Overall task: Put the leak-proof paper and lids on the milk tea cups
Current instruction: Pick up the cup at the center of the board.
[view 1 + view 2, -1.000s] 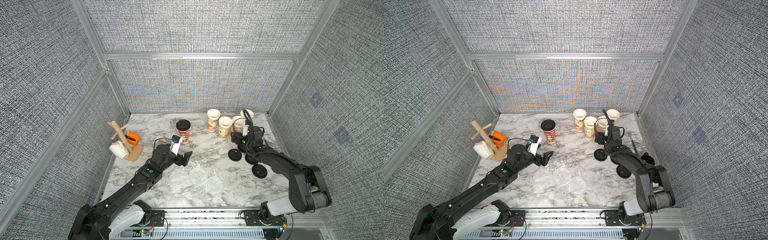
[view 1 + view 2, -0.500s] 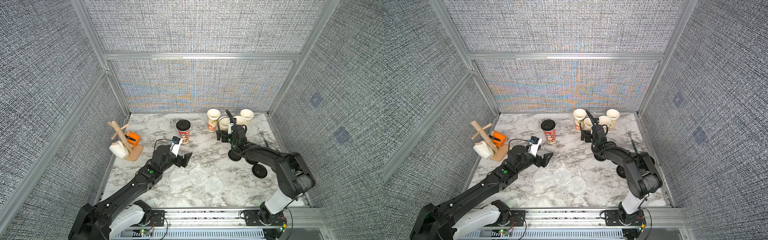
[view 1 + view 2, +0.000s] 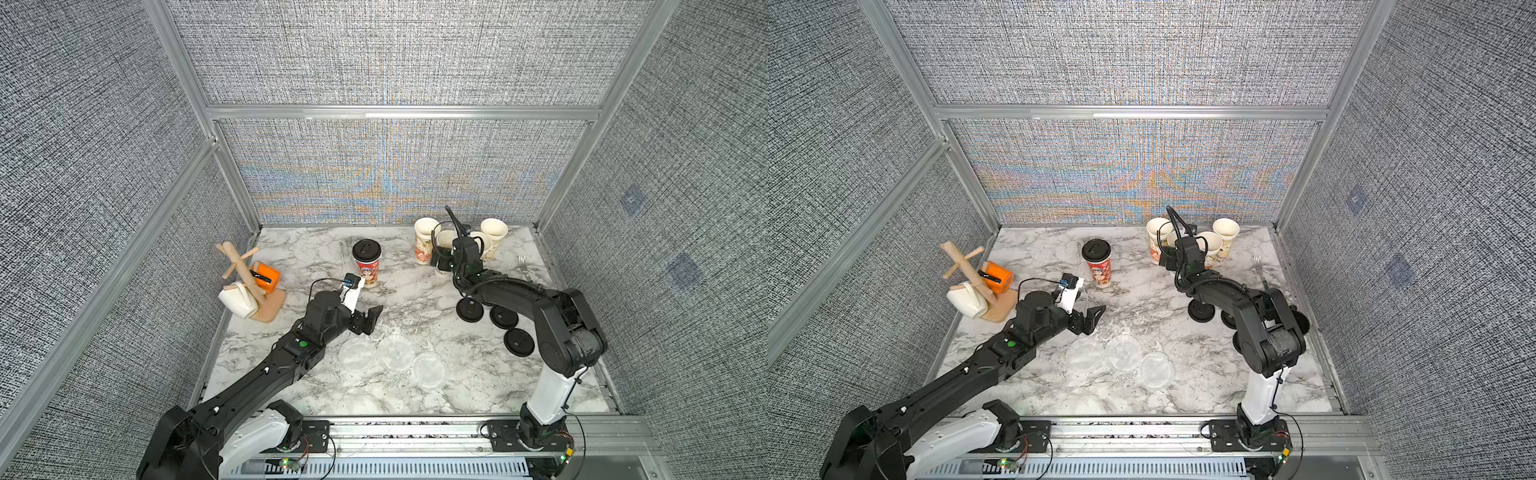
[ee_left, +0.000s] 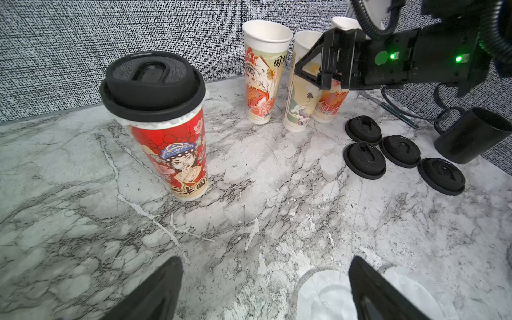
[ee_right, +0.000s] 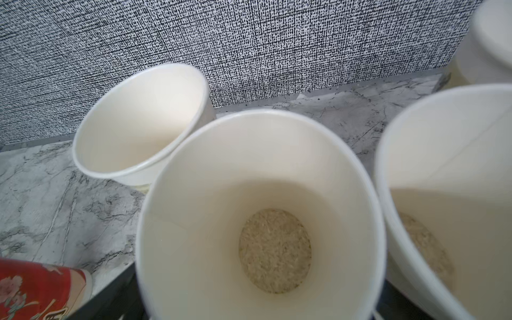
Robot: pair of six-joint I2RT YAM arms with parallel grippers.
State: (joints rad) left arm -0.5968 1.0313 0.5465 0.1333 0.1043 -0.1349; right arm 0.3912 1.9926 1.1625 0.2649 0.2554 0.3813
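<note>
Right end effector [image 3: 444,261] now straddles a grain-bottomed cup [image 5: 260,171].

Bare marble [image 3: 415,299] runs clear between the lidded cup [image 3: 366,262] and the four open cups [image 3: 424,245] to its right, where the right gripper [image 3: 441,262] straddles one, jaws wide. Front-right of the lidded cup lie loose black lids [image 3: 469,309]. Directly in front are flat paper discs [image 3: 395,352] and the spread left gripper [image 3: 368,320]. To its left stands a mug tree [image 3: 249,282].
</note>
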